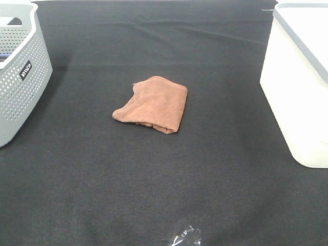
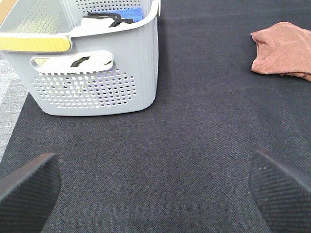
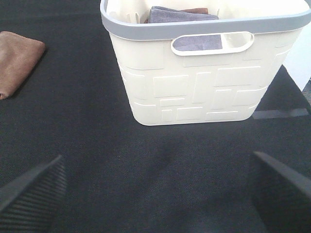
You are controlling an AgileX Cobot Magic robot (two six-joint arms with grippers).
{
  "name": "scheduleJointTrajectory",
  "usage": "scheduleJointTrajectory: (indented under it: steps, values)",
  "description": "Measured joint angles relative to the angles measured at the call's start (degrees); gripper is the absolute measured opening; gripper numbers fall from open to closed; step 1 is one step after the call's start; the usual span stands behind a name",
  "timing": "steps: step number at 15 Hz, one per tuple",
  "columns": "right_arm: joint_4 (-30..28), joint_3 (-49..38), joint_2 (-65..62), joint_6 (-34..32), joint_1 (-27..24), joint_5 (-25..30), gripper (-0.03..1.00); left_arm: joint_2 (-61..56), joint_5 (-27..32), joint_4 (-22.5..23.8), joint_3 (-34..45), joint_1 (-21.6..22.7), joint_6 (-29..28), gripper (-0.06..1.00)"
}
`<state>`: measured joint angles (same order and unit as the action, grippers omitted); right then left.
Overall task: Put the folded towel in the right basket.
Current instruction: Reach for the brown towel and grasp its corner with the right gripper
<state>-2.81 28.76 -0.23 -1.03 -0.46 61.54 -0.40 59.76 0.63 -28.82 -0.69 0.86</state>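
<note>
Covering the whole table, a black woven cloth bears a cream plastic basket with a grey rim at the right edge and a grey perforated plastic basket at the left. Between them, well apart from both, lies the folded rust-brown terry towel, flat, its long axis seemingly slanting from near left to far right. The left gripper and right gripper both gape wide, holding nothing.
</note>
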Motion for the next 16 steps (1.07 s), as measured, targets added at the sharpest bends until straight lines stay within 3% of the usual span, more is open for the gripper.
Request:
scheduleJointTrajectory:
  steps: [16]
  values:
    - [0.00,0.00,0.00,0.00,0.00,0.00,0.97,0.00,0.00,0.00,0.00,0.00,0.00,0.98]
